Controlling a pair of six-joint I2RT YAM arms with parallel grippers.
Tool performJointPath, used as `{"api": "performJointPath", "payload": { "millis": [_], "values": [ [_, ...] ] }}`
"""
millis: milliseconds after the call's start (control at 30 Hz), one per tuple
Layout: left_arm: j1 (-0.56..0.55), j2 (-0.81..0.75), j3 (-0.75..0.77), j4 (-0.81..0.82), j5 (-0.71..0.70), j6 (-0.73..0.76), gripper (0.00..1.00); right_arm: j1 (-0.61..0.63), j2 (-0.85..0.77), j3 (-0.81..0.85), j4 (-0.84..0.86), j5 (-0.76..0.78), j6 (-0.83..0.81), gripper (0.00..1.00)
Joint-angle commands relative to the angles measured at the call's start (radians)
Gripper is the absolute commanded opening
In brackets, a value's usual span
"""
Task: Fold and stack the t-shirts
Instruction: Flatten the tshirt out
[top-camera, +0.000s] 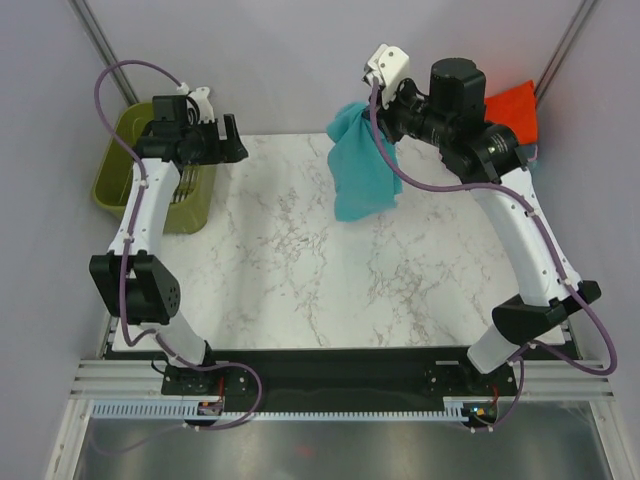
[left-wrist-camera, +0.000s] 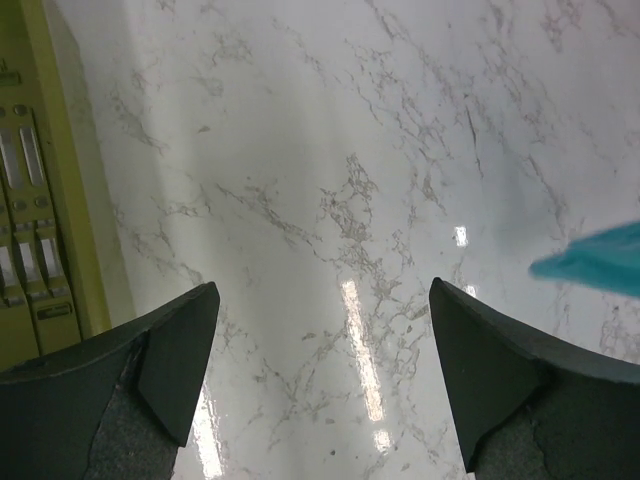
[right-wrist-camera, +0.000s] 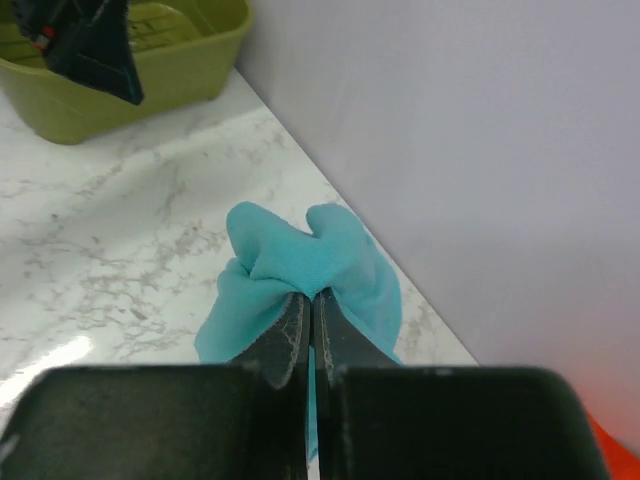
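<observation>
Teal t-shirt (top-camera: 362, 170): hangs bunched from the right hand, over the back middle of the desk (top-camera: 300, 270).
Right hand (right-wrist-camera: 308, 300): clenched on a fold of the shirt.
Left hand (left-wrist-camera: 322, 290): spread wide, empty.
Handling: likely light, limp and draping; best taken at both shoulder corners.

Two shirts show: one teal shirt (top-camera: 360, 180) at upper middle and one orange-red shirt (top-camera: 512, 108) at upper right. One olive basket (top-camera: 112, 188) at left. One marble table (top-camera: 300, 270). Two arms: left arm (top-camera: 140, 215), right arm (top-camera: 530, 240).
</observation>
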Motion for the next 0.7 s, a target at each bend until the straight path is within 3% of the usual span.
{"api": "performJointPath", "payload": {
  "millis": [0,100,200,233,267,333,367,433,467,533,600,667],
  "values": [
    [-0.021,-0.109,-0.024,0.041,0.031,-0.018,0.94,0.035,0.013,0.115,0.037,-0.022,0.116,0.0],
    [-0.021,-0.145,-0.055,0.055,0.032,-0.014,0.93,0.035,-0.004,0.062,0.049,0.109,0.061,0.0],
    [-0.021,-0.154,-0.081,0.058,0.057,-0.015,0.93,0.013,-0.059,-0.211,0.124,0.243,-0.041,0.0],
    [-0.021,-0.155,-0.096,0.057,0.09,-0.02,0.93,-0.095,-0.11,-0.53,0.266,0.324,-0.046,0.0],
    [-0.021,-0.159,-0.099,0.057,0.1,-0.017,0.92,-0.122,-0.11,-0.597,0.372,0.361,-0.055,0.0],
    [-0.021,-0.162,-0.104,0.052,0.116,-0.014,0.92,-0.156,-0.081,-0.685,0.414,0.442,-0.087,0.0],
    [-0.021,-0.162,-0.104,0.046,0.124,-0.012,0.92,-0.168,-0.058,-0.711,0.469,0.494,-0.102,0.1],
    [-0.021,-0.16,-0.104,0.025,0.161,0.005,0.92,-0.18,0.032,-0.701,0.476,0.623,-0.107,0.46],
    [-0.021,-0.159,-0.104,0.017,0.169,0.009,0.92,-0.182,0.054,-0.678,0.442,0.631,-0.091,0.54],
    [-0.021,-0.152,-0.118,-0.006,0.199,0.008,0.92,-0.189,0.059,-0.623,0.424,0.605,-0.048,0.57],
    [-0.024,-0.148,-0.17,-0.011,0.215,0.02,0.91,-0.183,0.037,-0.597,0.421,0.459,0.031,0.65],
    [-0.026,-0.126,-0.231,-0.011,0.206,0.031,0.9,-0.177,0.019,-0.575,0.41,0.258,0.099,0.65]
  ]
}}
